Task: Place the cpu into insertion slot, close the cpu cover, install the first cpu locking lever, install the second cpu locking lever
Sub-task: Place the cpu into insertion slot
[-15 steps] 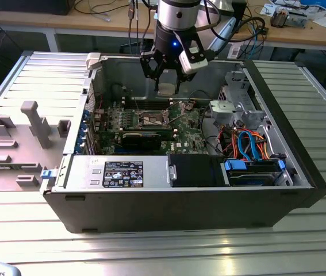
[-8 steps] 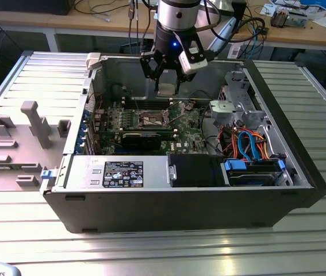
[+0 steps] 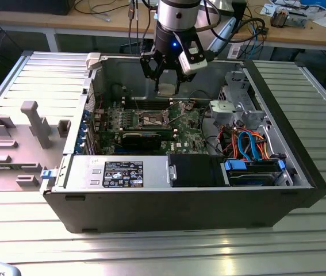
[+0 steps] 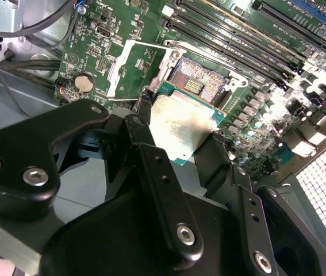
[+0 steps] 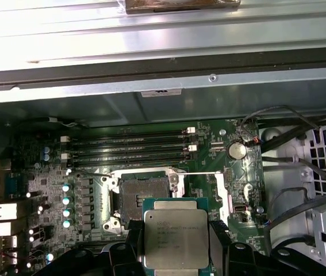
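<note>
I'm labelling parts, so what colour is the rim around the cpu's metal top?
Teal-green, framing the silvery cpu; clearest in the first wrist view.

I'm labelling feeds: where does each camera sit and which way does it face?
Exterior view: off-arm, looking down into the open case; arm, gripper holding cpu.
First wrist view: on the wrist, facing the socket; fingers.
Second wrist view: on the wrist, slanting across the socket; fingers.
Both wrist views share cpu and socket.
</note>
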